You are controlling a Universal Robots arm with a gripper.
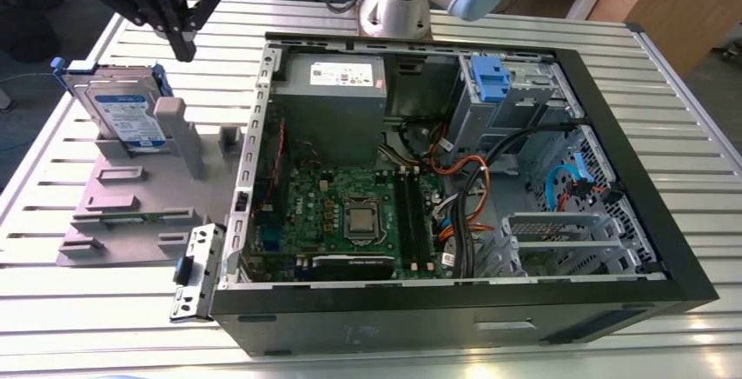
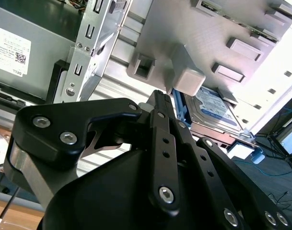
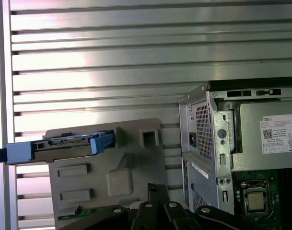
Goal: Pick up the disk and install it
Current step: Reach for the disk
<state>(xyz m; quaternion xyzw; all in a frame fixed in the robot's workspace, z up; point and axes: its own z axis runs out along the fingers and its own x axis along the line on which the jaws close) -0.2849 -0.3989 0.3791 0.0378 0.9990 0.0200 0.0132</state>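
The disk (image 1: 121, 111) is a silver drive with a blue-and-white label and blue rails. It stands tilted on its edge in a grey holder (image 1: 139, 196) at the exterior view's left, beside the open computer case. The first wrist view shows the disk (image 3: 69, 143) edge-on, and in the second wrist view the disk (image 2: 216, 109) lies just past the black fingers. My gripper (image 1: 183, 49) hangs above the table behind the disk, near its far right corner. The fingertips meet with nothing between them and do not touch the disk. In both wrist views the finger tips (image 2: 158, 97) (image 3: 155, 188) point toward the holder.
The open black computer case (image 1: 649, 179) holds a green motherboard (image 1: 347, 214), a grey power supply (image 1: 330, 101), a drive cage with a blue tab (image 1: 487, 79) and loose cables. A small metal bracket (image 1: 195, 270) lies by the case's near left corner. The slatted metal table (image 1: 69, 309) surrounds everything.
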